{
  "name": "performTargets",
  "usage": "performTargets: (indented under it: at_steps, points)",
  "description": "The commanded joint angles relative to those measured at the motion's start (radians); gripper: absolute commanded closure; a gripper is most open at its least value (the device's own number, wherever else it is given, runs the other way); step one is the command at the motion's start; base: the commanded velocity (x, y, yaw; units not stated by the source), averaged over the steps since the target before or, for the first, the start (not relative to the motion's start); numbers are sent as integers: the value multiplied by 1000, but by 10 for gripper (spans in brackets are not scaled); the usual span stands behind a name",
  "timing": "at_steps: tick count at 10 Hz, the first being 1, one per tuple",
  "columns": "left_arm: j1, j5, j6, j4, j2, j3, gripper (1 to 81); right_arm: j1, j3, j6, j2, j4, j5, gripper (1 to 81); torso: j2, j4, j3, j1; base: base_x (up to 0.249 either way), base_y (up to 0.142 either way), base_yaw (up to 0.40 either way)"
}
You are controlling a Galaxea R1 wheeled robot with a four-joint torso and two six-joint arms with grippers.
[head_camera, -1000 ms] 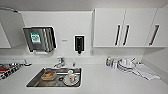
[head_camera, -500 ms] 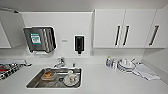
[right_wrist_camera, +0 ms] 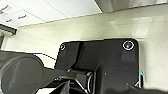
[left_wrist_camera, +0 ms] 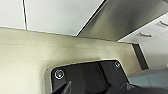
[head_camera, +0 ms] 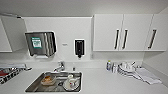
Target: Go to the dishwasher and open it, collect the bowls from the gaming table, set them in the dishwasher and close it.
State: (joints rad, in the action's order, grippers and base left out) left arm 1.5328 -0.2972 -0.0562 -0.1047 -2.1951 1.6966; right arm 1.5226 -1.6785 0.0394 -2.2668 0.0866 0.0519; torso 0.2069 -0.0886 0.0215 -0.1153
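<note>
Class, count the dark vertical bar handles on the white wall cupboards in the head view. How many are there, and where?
3. Two sit side by side, one handle and its neighbour, where two cupboard doors meet; the third is on the far-right door. Others may lie beyond the picture's edge.

Office kitchenette: steel sink with dirty dishes set in white counter, wall cabinets, paper-towel dispenser, soap dispenser above.

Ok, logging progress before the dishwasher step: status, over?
Facing kitchen counter; sink holds dishes. Brushed steel front, likely the dishwasher, at left wrist. Pincer states unclear. Nothing seen blocking.
</note>
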Motion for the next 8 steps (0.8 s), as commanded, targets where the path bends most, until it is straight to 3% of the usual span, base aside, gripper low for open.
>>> performTargets:
  at_steps: [1,5,6,8]
  points:
    - [-24,-103,1,-47,302,-277,10,-112,214,-27,206,-19,-40,10,98,0,0,-63,0,0,0]
    - [-26,-195,1,-156,507,-510,10,-173,295,-81,298,-18,-44,10,245,0,0,-155,0,0,0]
    - [-26,-203,-1,-190,545,-570,10,-184,300,-84,315,-19,-44,10,281,0,93,-177,0,0,0]
    - [-26,-226,-1,-224,603,-641,10,-199,312,-107,338,-19,-46,10,338,0,114,-210,0,0,0]
